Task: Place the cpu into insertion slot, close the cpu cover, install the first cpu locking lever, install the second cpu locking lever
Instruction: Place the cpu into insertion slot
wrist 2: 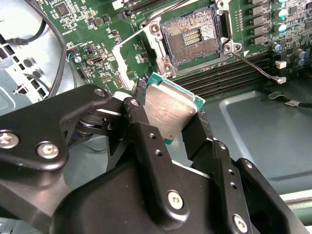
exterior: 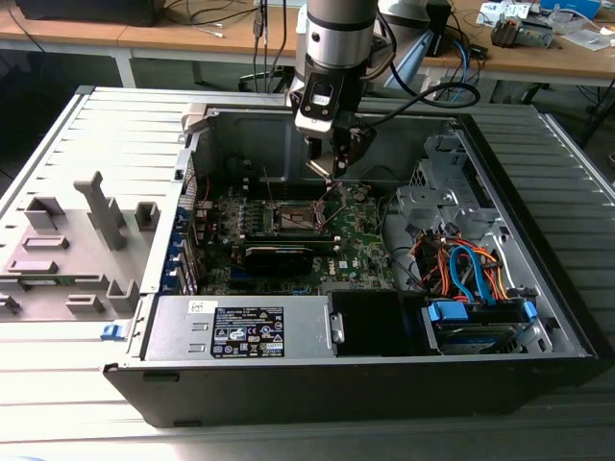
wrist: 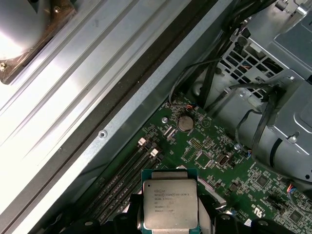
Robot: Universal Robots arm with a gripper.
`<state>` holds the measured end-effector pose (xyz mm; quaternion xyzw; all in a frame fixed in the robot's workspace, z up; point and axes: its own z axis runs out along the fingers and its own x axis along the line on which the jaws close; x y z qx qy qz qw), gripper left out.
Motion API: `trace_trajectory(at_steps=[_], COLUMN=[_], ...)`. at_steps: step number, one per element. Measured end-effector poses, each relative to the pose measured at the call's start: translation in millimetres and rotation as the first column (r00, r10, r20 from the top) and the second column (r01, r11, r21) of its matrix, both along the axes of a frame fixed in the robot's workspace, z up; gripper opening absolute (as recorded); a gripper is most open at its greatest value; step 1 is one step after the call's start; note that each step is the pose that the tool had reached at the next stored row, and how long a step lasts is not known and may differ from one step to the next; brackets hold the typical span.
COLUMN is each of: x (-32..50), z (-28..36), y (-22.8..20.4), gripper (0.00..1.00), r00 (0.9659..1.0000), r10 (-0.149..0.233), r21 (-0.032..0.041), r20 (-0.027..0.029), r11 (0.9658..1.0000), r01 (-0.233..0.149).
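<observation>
cpu (wrist 2: 170, 109) sits between the gripper (wrist 2: 169, 113) fingers, over the board (wrist 2: 92, 29), apart from the insertion slot (wrist 2: 191, 38) | memory slots (wrist 2: 234, 70) lie just beside that slot | exterior view: power box (exterior: 240, 327) in front of the board, wires (exterior: 466, 269) at the exterior view's right, tray (exterior: 58, 259) outside the case (exterior: 384, 384) at its left

The small flat square cpu (wrist 2: 163, 100) has a dull, faintly scuffed silver-grey metal top. The black gripper (wrist 2: 169, 111) looks like smooth matt metal. The square insertion slot (wrist 2: 191, 36) has a bright silvery metal rim. The green circuit board (wrist 2: 92, 29) is glossy.
</observation>
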<state>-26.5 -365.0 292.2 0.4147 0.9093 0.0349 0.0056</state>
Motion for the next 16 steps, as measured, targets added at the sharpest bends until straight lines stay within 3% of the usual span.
trace_trajectory(at_steps=[16], x=[0.0], z=[-1.0], y=[0.0], gripper=[0.55], r00=[0.9999], r10=[-0.011], r21=[0.0000], r20=[0.0000], r11=[0.9999], r01=[0.011])
